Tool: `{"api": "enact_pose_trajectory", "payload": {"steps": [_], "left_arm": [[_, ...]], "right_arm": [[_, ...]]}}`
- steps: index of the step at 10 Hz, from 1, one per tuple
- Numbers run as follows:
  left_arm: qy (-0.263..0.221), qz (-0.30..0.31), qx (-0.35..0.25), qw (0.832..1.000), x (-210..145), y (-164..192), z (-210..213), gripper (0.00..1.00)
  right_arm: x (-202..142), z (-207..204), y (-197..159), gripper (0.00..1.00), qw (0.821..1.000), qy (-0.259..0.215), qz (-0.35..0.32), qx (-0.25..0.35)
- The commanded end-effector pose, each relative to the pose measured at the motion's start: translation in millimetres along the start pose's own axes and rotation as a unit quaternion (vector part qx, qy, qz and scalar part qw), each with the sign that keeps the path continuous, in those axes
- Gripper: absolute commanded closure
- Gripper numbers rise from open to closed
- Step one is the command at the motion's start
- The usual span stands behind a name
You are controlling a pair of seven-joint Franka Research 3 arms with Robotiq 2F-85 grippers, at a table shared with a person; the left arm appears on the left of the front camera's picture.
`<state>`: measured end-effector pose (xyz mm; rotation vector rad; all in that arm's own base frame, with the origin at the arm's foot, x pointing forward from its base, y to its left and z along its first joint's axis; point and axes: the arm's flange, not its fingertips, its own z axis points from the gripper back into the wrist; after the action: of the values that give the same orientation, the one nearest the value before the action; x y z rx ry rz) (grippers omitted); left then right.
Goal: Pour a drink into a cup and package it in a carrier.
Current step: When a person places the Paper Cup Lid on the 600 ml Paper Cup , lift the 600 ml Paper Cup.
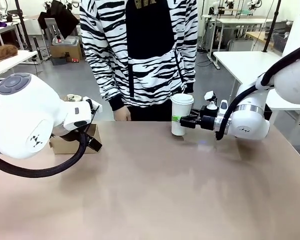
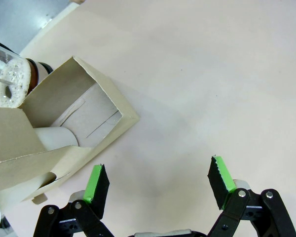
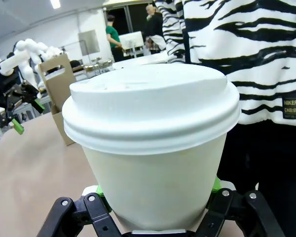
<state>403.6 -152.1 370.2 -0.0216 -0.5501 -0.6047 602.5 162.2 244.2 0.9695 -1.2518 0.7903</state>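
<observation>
Near the far edge of the worktop point(image 1: 150, 190), gripping the lidded cup point(image 1: 181, 107) in the right pincer point(image 1: 186, 121), hovering with the left pincer point(image 2: 158, 180) released beside the carrier point(image 2: 74, 118). Could crush it, or snag the carrier wall if lowered off-centre.

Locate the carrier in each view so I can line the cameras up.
Front view: carrier at mid-left, partly behind the left arm.
Left wrist view: carrier on the left side, its open top towards the camera.
Right wrist view: carrier at upper left, beyond the cup.
Shared landmark: the tan table it stands on.
</observation>
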Motion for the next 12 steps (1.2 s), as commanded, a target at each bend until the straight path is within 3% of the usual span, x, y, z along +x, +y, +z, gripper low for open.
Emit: {"api": "enact_pose_trajectory", "payload": {"steps": [1,10,12], "left_arm": [[-0.001,0.001,-0.001,1.0,0,1,1,0.0],[-0.001,0.001,-0.001,1.0,0,1,1,0.0],[-0.001,0.001,-0.001,1.0,0,1,1,0.0]], "right_arm": [[4,-1,2,0.2,1.0,-0.002,0.001,0.001],[0,0,0,0.19,1.0,0.0,0.0,0.0],[42,17,-6,0.19,1.0,0.01,-0.003,0.006]]}}
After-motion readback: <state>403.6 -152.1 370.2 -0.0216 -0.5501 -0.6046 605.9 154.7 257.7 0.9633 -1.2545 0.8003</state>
